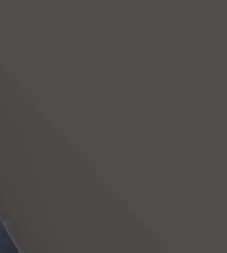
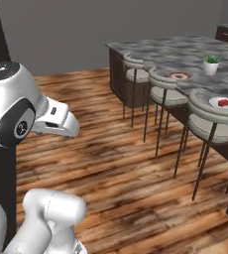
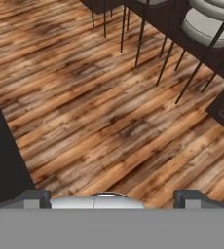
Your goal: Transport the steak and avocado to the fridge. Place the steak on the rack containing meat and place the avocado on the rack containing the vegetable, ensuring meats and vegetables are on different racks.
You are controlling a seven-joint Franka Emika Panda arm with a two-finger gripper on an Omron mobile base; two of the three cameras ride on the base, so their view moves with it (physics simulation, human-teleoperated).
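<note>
Wide apart, the end effector fingers hold nothing and hang over the wooden floor. In the right base view, the grey marbled bench stretches toward 2 o'clock, with three stools along its near edge. On it, at 3 o'clock, a white plate carries the red steak. Further back stand a red-rimmed plate and a potted plant.

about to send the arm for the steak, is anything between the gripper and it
Yes. The steak lies on a white plate on the marble counter, and a row of stools lines the counter's near edge. The open, empty gripper points at bare wooden floor, apart from the counter.
</note>
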